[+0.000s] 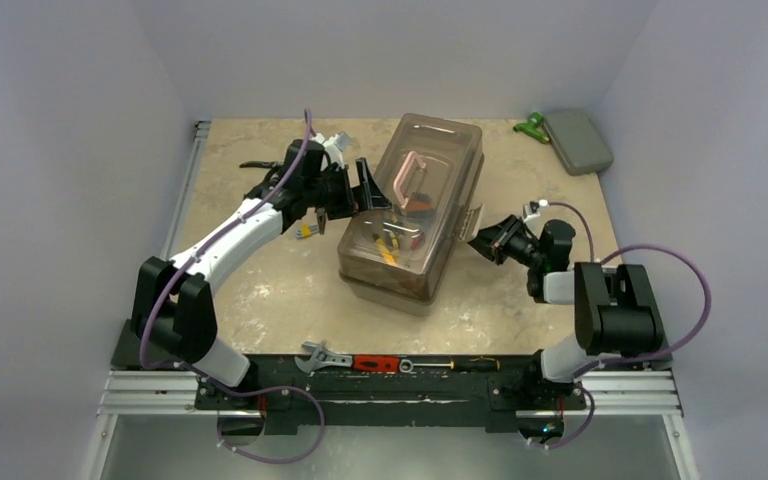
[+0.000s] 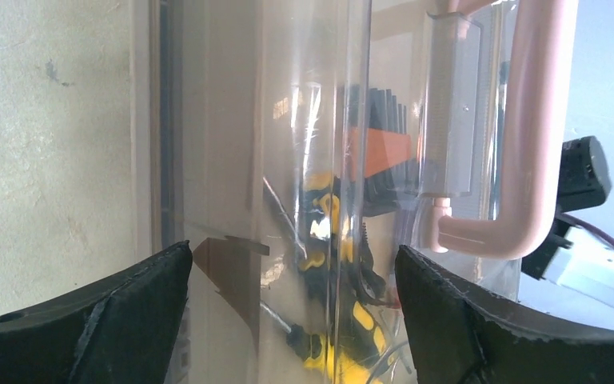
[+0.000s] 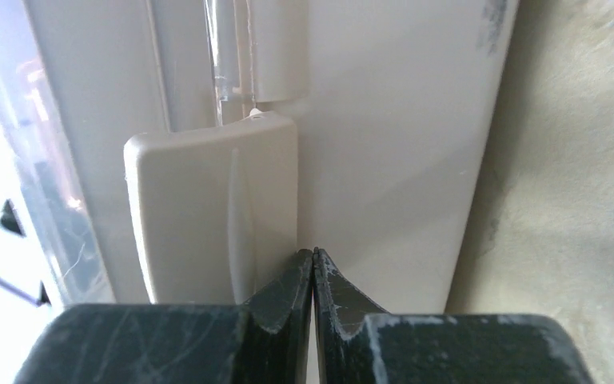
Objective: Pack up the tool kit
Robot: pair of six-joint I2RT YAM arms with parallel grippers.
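Note:
The brownish toolbox (image 1: pixel 410 215) stands mid-table with its smoky lid (image 1: pixel 430 170) down and the pink handle (image 1: pixel 415 180) lying flat on top. Yellow-and-black tools (image 1: pixel 388 245) show through the lid. My left gripper (image 1: pixel 365 190) is open at the box's left side; in the left wrist view (image 2: pixel 292 256) its jaws stand wide apart in front of the lid (image 2: pixel 232 120), holding nothing, with the handle (image 2: pixel 536 120) beyond. My right gripper (image 1: pixel 480 240) is shut and empty, its tips (image 3: pixel 312 254) touching the box wall (image 3: pixel 392 120) beside the beige latch (image 3: pixel 208 208).
A small yellow-black tool (image 1: pixel 307 228) lies on the table under my left arm. A flat grey case (image 1: pixel 577 140) and a green item (image 1: pixel 532 125) sit at the back right. A wrench (image 1: pixel 322 355), a red tool (image 1: pixel 375 363) and a screwdriver (image 1: pixel 450 364) lie along the front rail.

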